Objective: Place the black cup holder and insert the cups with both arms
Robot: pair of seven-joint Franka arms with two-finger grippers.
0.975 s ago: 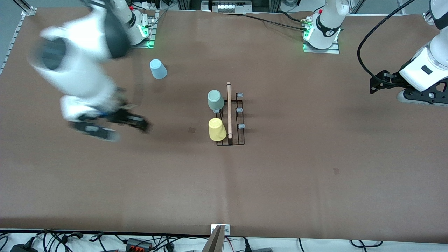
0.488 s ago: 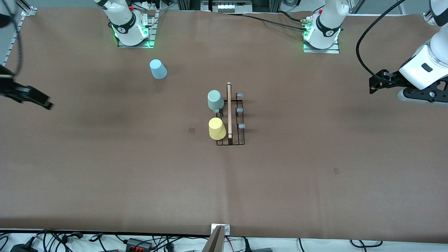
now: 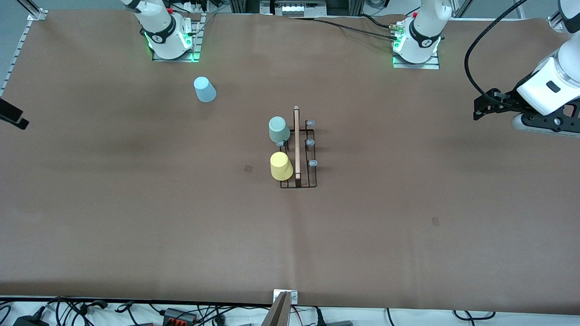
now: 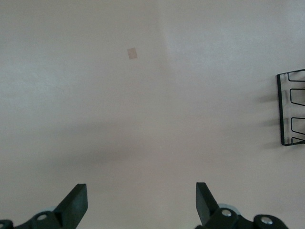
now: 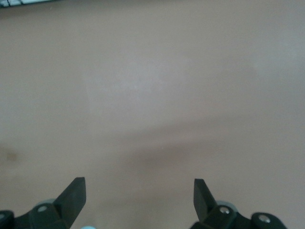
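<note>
Cups and rack sat mid-table as both arms held off at the table's ends. The black cup holder stood on the brown table, its wooden rod handle running along the top toward the front camera. On the side facing the right arm's end, the grey-green cup and the yellow cup sat upturned on pegs, the yellow one nearer the front camera, with one bare peg showing between them. Three pale-tipped pegs on the side facing the left arm's end stood bare. The light blue cup stood upturned on the table by itself, well apart from the holder, nearer the right arm's base and farther from the front camera.

The left gripper hung over the table at the left arm's end, holding nothing; its wrist view showed the fingers spread wide over bare tabletop, with a corner of the wire rack at the frame's edge. The right gripper was only partly visible at the right arm's end of the table; its wrist view showed its fingers likewise spread wide, empty, over plain brown surface.
</note>
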